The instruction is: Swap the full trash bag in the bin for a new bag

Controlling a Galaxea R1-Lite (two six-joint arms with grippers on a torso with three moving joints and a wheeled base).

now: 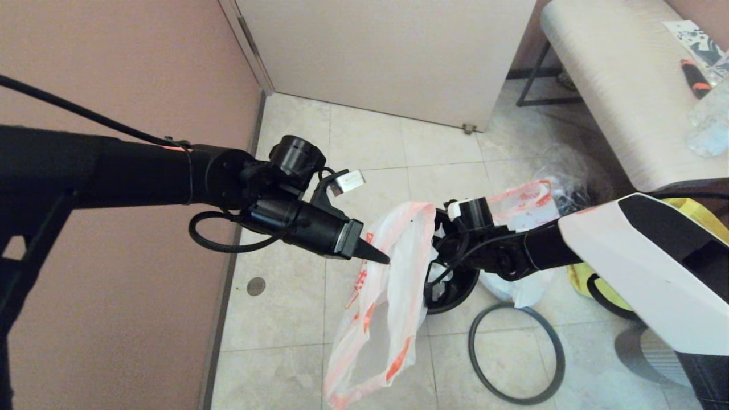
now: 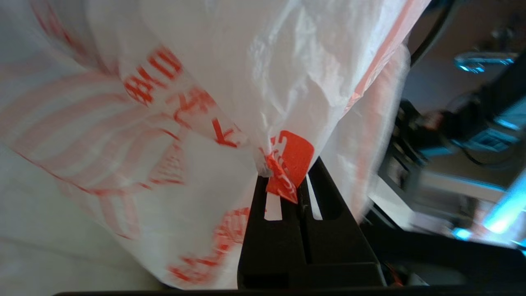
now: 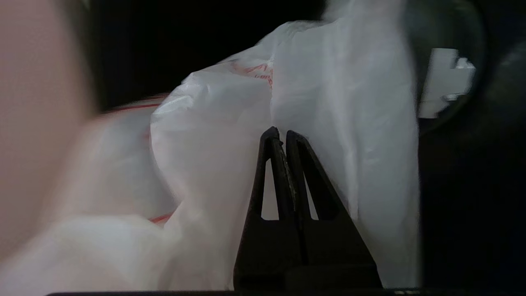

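The new bag, thin and limp with red print, hangs in the air in front of the black bin and hides the left part of it. My left gripper is shut on the bag's edge, pinching it at the small red square logo. My right gripper is shut on the bag's other side. In the head view its fingers are hidden behind the plastic and only the wrist shows. The full trash bag, with orange-red handles, sits on the floor right of the bin.
A thin dark hoop lies on the tiles right of the bin. A yellow tote and a clear bag of dark items sit at the right, below a padded bench. A pink wall stands on the left.
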